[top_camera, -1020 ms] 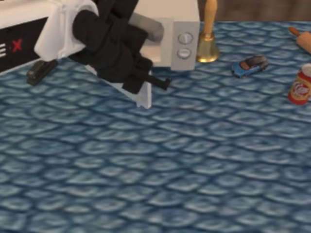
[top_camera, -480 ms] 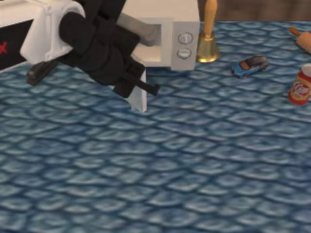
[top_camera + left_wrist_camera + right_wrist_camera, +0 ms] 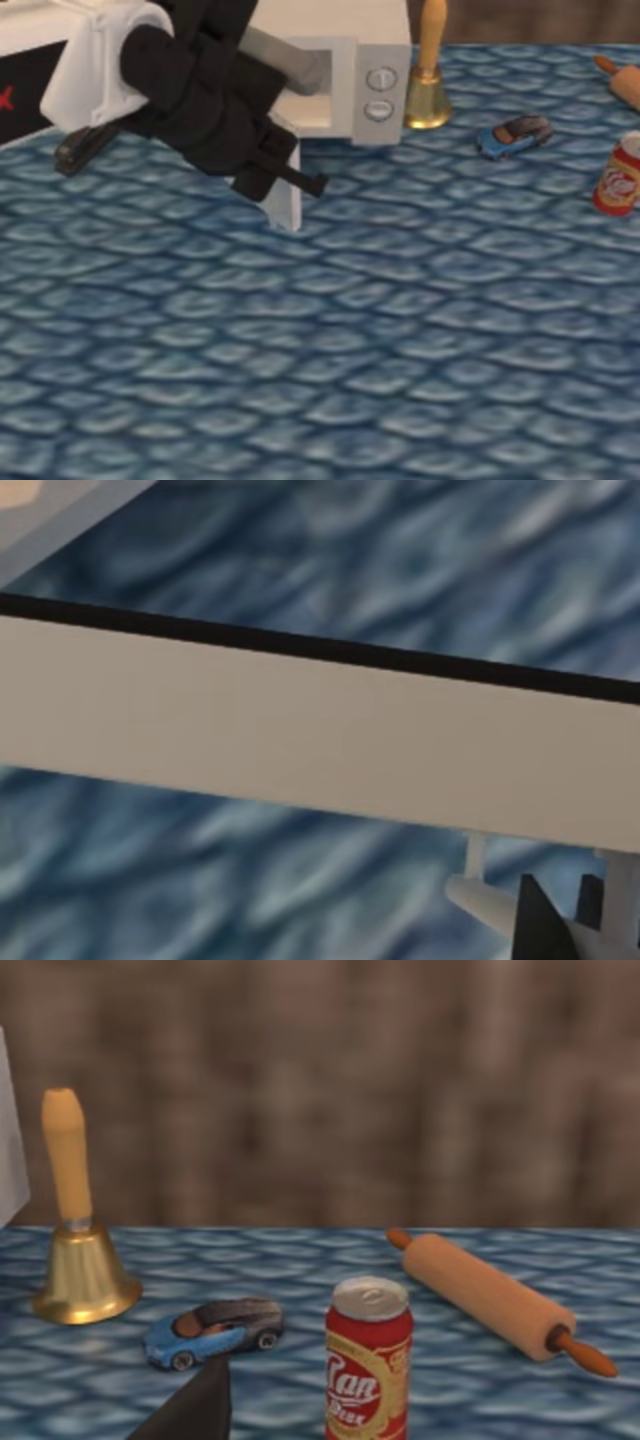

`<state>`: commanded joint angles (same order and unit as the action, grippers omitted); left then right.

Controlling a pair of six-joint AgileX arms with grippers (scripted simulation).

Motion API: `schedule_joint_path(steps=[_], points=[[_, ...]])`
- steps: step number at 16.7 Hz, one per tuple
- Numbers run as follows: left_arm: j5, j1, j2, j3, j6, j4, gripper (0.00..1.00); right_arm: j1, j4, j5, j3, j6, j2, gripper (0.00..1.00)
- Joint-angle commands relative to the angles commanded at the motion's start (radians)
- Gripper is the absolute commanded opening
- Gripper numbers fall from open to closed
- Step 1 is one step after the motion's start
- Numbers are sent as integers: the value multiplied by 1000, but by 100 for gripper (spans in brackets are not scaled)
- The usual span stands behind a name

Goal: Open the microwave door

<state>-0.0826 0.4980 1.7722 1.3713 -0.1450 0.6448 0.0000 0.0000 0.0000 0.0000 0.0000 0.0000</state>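
Nothing's really budged since half a second ago: left pincer (image 3: 300, 180) sits beside the swung-out microwave door (image 3: 287, 205), grip unclear.

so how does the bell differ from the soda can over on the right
The bell is brass-gold with a tall wooden handle; the soda can is red with a cream label and a silver top. The bell flares out at its base, while the soda can is a straight cylinder. The bell stands right beside the microwave; the soda can stands near the table's right edge. Both stand upright.
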Motion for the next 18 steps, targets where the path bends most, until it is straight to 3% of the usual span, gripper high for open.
schedule_joint_path(steps=[13, 18], points=[[0, 0, 0, 0, 0, 0, 0, 0, 0, 0, 0, 0, 0, 100], [-33, -15, -17, -21, -50, 3, 0, 0, 0, 0, 0, 0, 0, 100]])
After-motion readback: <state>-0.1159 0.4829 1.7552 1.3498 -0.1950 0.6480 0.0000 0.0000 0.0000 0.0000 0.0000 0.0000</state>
